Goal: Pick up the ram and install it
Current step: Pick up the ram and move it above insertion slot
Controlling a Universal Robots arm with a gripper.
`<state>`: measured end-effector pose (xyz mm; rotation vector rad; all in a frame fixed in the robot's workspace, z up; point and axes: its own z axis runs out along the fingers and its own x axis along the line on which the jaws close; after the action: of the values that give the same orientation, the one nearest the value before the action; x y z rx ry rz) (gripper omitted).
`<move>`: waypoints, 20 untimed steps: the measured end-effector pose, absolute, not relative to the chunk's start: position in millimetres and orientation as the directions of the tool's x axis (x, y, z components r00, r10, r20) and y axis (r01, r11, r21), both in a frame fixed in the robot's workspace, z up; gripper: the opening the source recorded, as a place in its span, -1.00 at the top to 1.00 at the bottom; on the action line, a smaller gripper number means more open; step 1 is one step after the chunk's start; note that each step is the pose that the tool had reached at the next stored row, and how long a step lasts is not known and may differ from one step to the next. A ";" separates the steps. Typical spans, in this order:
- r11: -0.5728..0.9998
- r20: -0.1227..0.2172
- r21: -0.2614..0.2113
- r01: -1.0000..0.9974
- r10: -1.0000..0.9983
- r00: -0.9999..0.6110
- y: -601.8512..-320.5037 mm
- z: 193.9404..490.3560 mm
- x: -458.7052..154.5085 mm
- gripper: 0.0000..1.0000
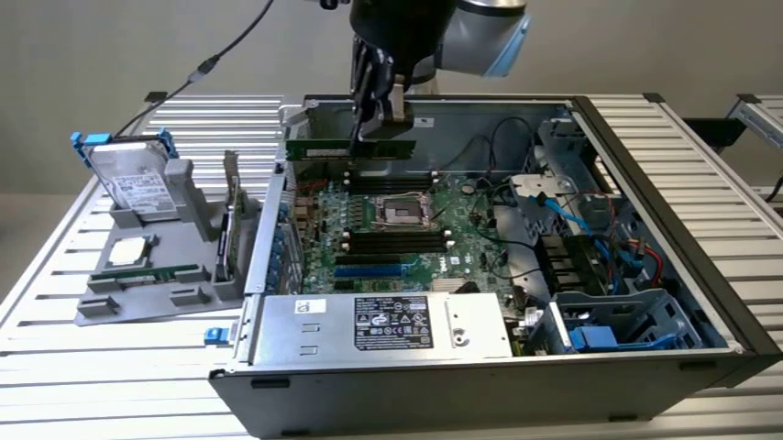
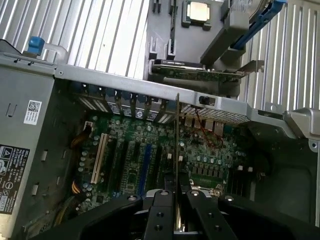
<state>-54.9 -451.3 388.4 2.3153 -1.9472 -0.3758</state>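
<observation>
The pick-up looks done: the tool is closed narrowly on the ram, holding it on edge high above the motherboard of the open computer case on the counter, so the stick is not yet seated in a slot.
</observation>
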 end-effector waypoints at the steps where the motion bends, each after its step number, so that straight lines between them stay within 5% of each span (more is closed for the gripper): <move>1: -0.181 -0.127 0.227 -0.957 -0.980 0.155 -450.8 388.0 -52.9 0.73; 13: -0.175 -0.129 0.224 -0.959 -0.980 0.148 -439.7 379.9 -44.2 0.73; 20: -0.175 -0.119 0.179 -0.968 -0.981 0.155 -421.0 378.9 -35.6 0.73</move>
<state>-35.6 -421.0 378.9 2.3406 -1.9783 -0.3194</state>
